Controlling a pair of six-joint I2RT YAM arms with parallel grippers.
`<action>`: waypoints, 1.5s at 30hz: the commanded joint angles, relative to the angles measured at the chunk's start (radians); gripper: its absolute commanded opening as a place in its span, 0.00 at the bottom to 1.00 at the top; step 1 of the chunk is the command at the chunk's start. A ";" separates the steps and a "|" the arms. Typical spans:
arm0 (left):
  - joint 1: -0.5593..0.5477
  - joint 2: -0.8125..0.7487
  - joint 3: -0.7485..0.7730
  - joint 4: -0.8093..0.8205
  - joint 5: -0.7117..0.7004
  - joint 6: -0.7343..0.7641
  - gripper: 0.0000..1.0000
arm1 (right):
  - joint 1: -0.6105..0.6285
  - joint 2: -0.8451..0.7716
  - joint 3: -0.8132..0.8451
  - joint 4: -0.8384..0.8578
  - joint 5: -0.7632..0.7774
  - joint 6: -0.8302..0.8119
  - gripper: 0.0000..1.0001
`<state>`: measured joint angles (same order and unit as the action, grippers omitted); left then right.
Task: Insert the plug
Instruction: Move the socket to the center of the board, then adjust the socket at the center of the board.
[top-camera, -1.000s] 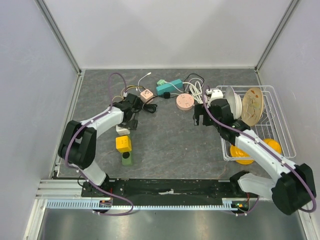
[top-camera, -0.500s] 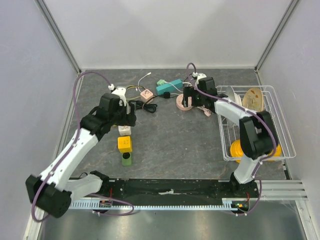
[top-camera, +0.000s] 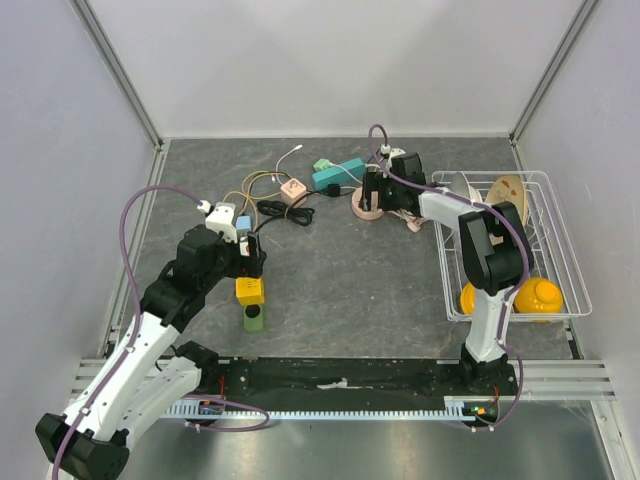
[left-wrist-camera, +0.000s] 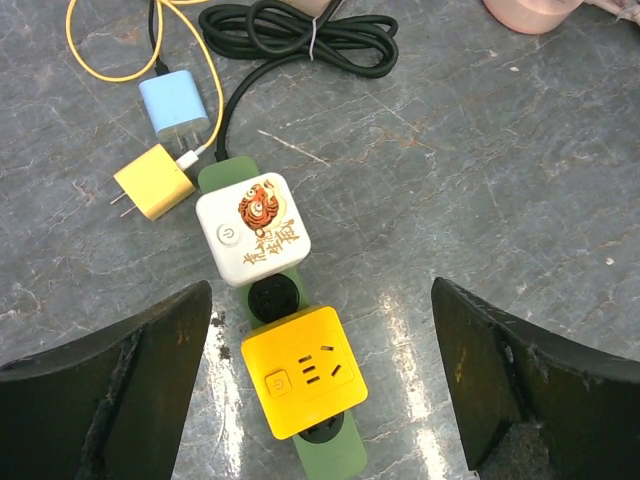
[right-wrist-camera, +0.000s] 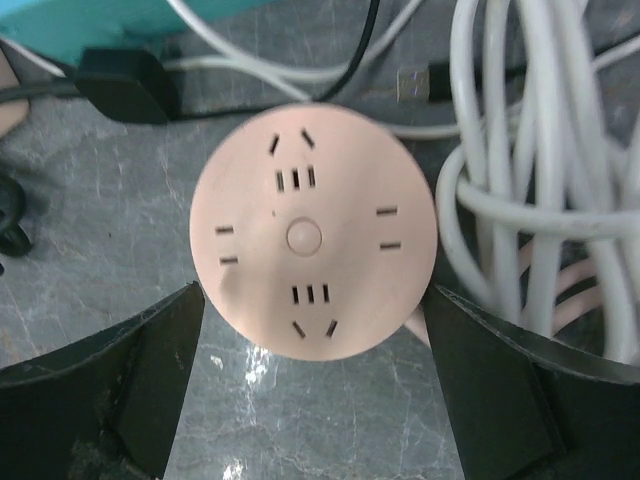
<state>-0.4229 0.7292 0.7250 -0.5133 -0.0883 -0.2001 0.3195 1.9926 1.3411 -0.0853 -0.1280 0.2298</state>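
In the left wrist view a green power strip (left-wrist-camera: 322, 447) carries a white cube adapter with a tiger picture (left-wrist-camera: 254, 228) and a yellow cube socket (left-wrist-camera: 304, 372). A yellow charger plug (left-wrist-camera: 153, 182) and a blue charger (left-wrist-camera: 178, 110) lie beside its far end. My left gripper (left-wrist-camera: 320, 310) is open above the strip, its jaws wide on either side of the yellow cube (top-camera: 248, 290). My right gripper (right-wrist-camera: 315, 300) is open, its jaws flanking a pink round socket (right-wrist-camera: 313, 228), which also shows in the top view (top-camera: 367, 205). Neither gripper holds anything.
A coiled black cable (left-wrist-camera: 300, 35) lies beyond the chargers. A white cable coil (right-wrist-camera: 540, 180), a black plug (right-wrist-camera: 120, 82) and a teal power strip (top-camera: 338, 174) crowd the pink socket. A wire dish rack (top-camera: 560, 240) with plates and yellow bowls stands at the right.
My left arm has drawn back towards the near edge and now hovers over the green strip. My right arm has swung to the far side and settled over the pink socket.
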 joint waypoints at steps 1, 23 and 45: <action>-0.001 -0.030 -0.053 0.113 -0.030 0.022 0.96 | 0.001 -0.009 -0.078 -0.002 -0.084 0.043 0.98; -0.001 -0.056 -0.125 0.173 -0.074 0.033 0.94 | 0.229 -0.363 -0.566 -0.073 -0.134 0.119 0.98; -0.001 -0.007 -0.110 0.157 -0.074 0.018 0.94 | 0.273 -0.674 -0.510 -0.206 0.168 0.066 0.98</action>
<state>-0.4229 0.7155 0.6014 -0.3878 -0.1478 -0.1997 0.6430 1.3014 0.7940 -0.2565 -0.0235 0.3748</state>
